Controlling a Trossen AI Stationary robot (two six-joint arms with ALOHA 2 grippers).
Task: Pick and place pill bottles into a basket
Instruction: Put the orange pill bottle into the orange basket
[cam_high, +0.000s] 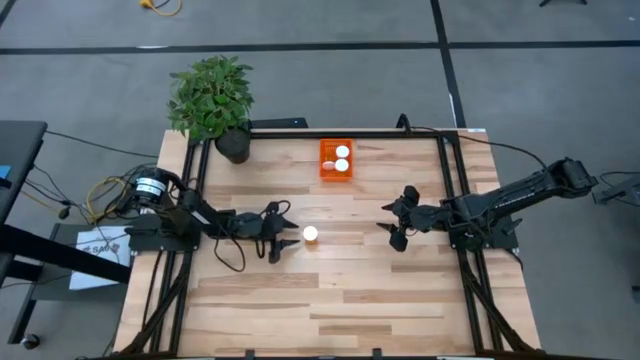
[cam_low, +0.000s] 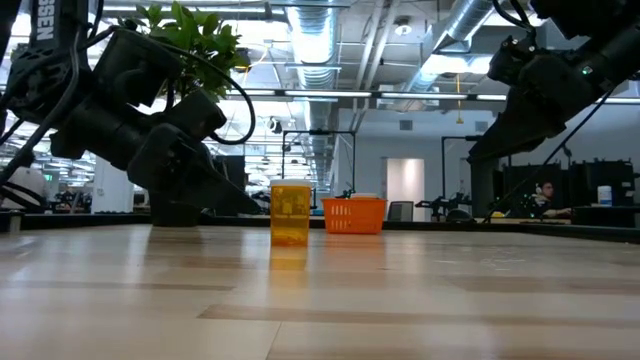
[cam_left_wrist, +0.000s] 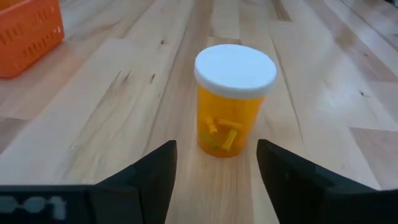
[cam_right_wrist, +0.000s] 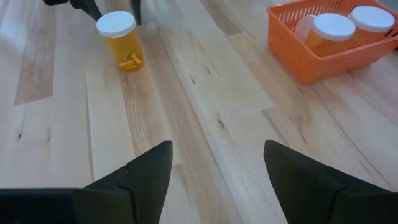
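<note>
One pill bottle (cam_high: 311, 234), amber with a white cap, stands upright on its base on the wood table; it also shows in the left wrist view (cam_left_wrist: 234, 99), the right wrist view (cam_right_wrist: 119, 40) and the low view (cam_low: 290, 212). My left gripper (cam_high: 284, 236) is open just left of it, touching nothing. The orange basket (cam_high: 336, 170) sits at the far middle and holds three bottles (cam_right_wrist: 333, 28). My right gripper (cam_high: 397, 222) is open and empty, right of the table's middle.
A potted plant (cam_high: 214, 100) stands at the table's far left corner. A black frame (cam_high: 449, 160) runs along the table's left, far and right sides. Bare wood lies between the pill bottle and the right gripper and toward the near edge.
</note>
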